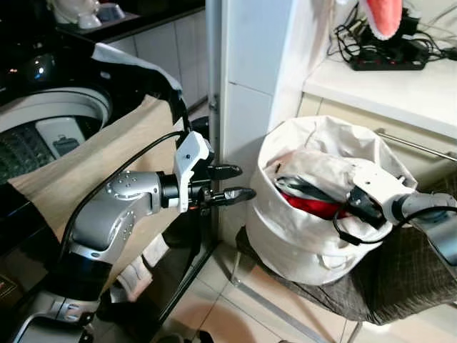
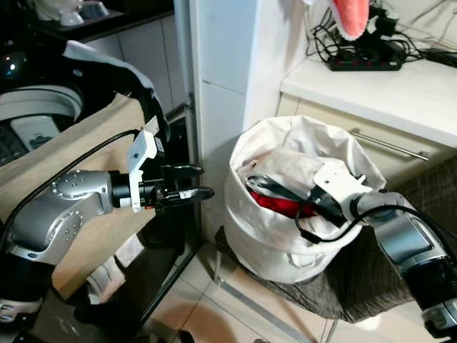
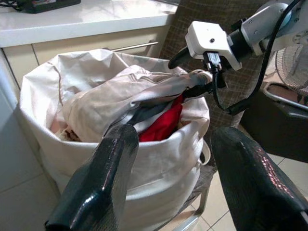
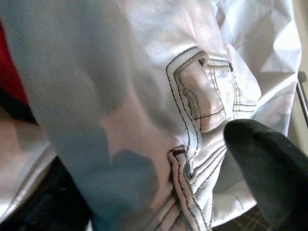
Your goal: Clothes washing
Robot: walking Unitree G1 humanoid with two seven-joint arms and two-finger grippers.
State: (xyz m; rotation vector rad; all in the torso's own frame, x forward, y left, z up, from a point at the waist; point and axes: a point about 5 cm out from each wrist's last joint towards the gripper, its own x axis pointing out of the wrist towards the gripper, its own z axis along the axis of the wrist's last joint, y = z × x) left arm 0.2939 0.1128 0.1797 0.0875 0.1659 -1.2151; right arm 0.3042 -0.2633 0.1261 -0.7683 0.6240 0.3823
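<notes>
At the far left the washing machine point(image 1: 50, 121) stands with its round top opening showing, and a beige cloth point(image 1: 86, 168) is draped over its front edge. Beside it the left gripper point(image 1: 230, 183) hangs in the air, its two black fingers apart and empty, pointing toward the white laundry bag point(image 1: 300, 236) just to its right. That bag sits on a dark woven chair seat point(image 1: 400, 279) against the cabinet below the white counter point(image 1: 393, 86), and holds pale clothes point(image 3: 101, 103) heaped over a red garment point(image 1: 310, 206). The right gripper point(image 3: 192, 72) reaches in over the bag's right rim among the pale fabric; whether its fingers are closed on cloth I cannot tell.
</notes>
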